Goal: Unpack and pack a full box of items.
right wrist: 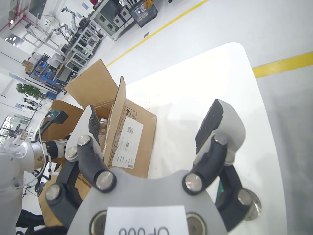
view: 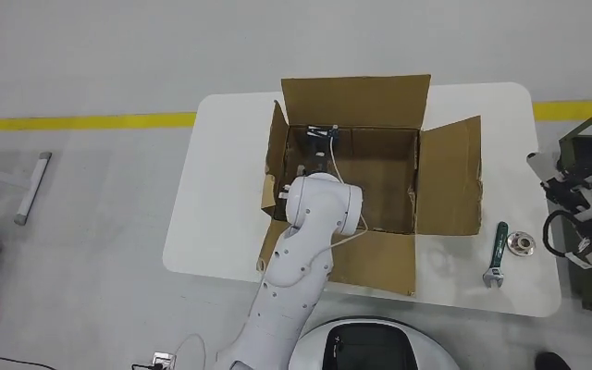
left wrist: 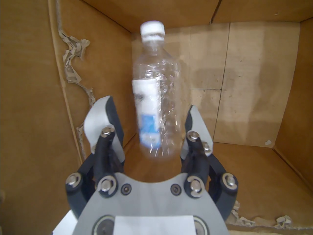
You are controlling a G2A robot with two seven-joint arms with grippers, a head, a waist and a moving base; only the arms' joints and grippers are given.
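My left end effector [left wrist: 150,110] sits inside the cardboard box [left wrist: 244,5], fingers apart on either side of the clear bottle [left wrist: 159,74]. My right end effector [right wrist: 154,121] hangs spread wide above the worktop [right wrist: 195,79].

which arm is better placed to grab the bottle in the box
Left, probably. The left gripper is inside the box, open, fingers flanking the bottle; the right gripper hangs open over the table outside it.
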